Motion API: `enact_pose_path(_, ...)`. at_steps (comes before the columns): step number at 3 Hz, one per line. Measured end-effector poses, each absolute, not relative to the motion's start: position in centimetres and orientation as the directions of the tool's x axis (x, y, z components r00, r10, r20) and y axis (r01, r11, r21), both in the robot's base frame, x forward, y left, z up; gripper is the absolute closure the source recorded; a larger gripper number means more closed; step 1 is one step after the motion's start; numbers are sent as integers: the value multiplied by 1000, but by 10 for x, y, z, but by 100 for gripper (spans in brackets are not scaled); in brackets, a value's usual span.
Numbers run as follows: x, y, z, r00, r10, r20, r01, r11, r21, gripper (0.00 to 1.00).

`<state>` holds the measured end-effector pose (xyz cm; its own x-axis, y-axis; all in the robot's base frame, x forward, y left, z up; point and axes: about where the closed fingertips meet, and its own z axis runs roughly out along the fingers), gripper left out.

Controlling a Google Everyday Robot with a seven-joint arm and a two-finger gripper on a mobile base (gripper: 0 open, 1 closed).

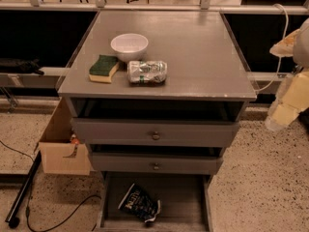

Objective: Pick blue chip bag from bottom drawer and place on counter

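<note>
The blue chip bag is a crumpled dark navy foil bag with white lettering. It lies on the dark floor of the bottom drawer, which is pulled out at the foot of the cabinet. The counter is the broad grey top of the cabinet. My gripper hangs at the far right edge of the view, beside the cabinet's right side, higher than the counter. It is well above and to the right of the bag and touches nothing.
On the counter's left half stand a white bowl, a green-and-yellow sponge and a crushed silver-green can. Two knobbed grey drawers sit above the bottom one. A cardboard box and a cable lie on the floor at left.
</note>
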<state>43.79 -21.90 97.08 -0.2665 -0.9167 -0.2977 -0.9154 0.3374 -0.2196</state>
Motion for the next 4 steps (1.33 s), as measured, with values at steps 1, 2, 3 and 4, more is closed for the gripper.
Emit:
enact_pose_path(1, 431, -218, 926, -348, -835, -427, -895, 431, -114, 0)
enact_pose_path(2, 416, -201, 864, -416, -739, -531, -882, 470, 38, 0)
enact_pose_path(3, 402, -179, 808, -465, -679, -568, -873, 460, 164, 0)
enact_pose_path(4, 402, -179, 808, -465, -679, -568, -873, 460, 164, 0)
